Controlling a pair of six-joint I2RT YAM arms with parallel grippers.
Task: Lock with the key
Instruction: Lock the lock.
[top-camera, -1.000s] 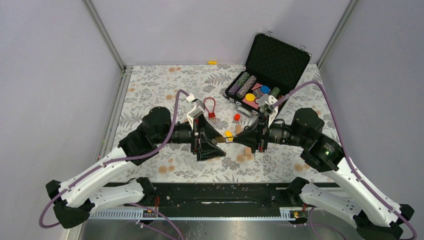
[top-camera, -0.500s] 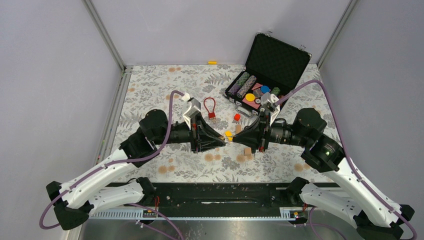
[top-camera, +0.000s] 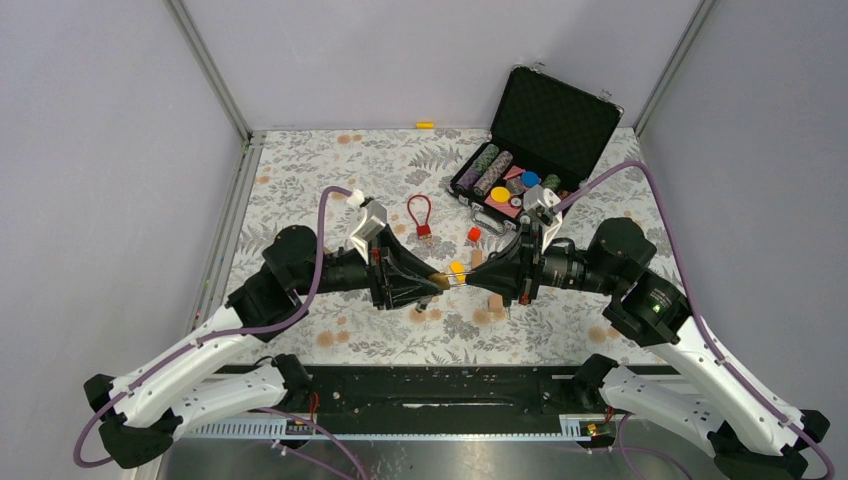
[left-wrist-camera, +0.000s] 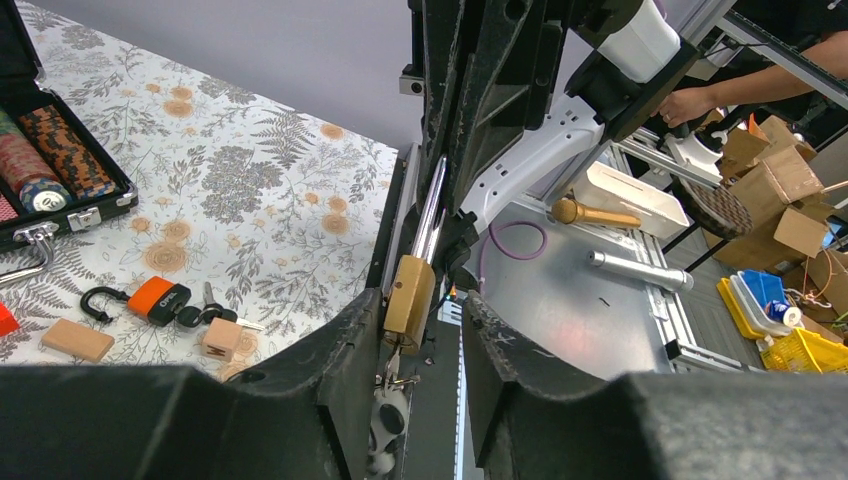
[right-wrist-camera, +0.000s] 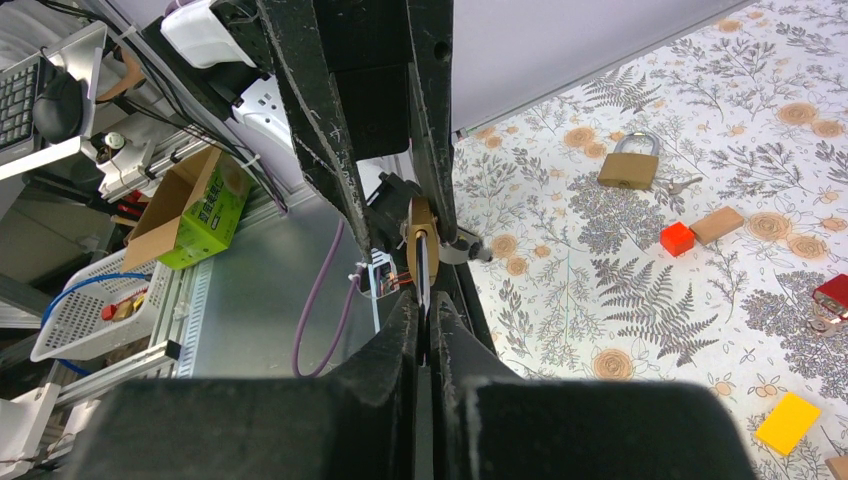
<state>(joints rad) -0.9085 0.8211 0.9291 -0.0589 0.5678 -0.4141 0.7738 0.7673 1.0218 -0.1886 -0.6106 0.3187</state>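
A brass padlock (left-wrist-camera: 408, 300) with a long silver shackle (left-wrist-camera: 432, 205) hangs in the air between the two arms, above the middle of the table. My right gripper (right-wrist-camera: 424, 305) is shut on the shackle, with the lock body (right-wrist-camera: 417, 235) just beyond its fingertips. My left gripper (left-wrist-camera: 420, 310) stands around the lock body with its jaws apart. The body leans on the left finger, and a gap shows to the right finger. A key (left-wrist-camera: 392, 375) on a ring sticks out of the lock's bottom, between the left fingers. From above, both grippers meet tip to tip at the padlock (top-camera: 441, 281).
On the floral table (top-camera: 300, 190) lie a red padlock (top-camera: 422, 222), an orange padlock with keys (left-wrist-camera: 160, 298), another brass padlock (right-wrist-camera: 628, 165), a red cube (top-camera: 473, 234), a yellow block (top-camera: 457, 268) and wooden blocks. An open chip case (top-camera: 540, 130) stands at the back right.
The left jaws went from wide open to nearly shut around the lock body. The left arm has drawn back to the left. The right arm has stayed put.
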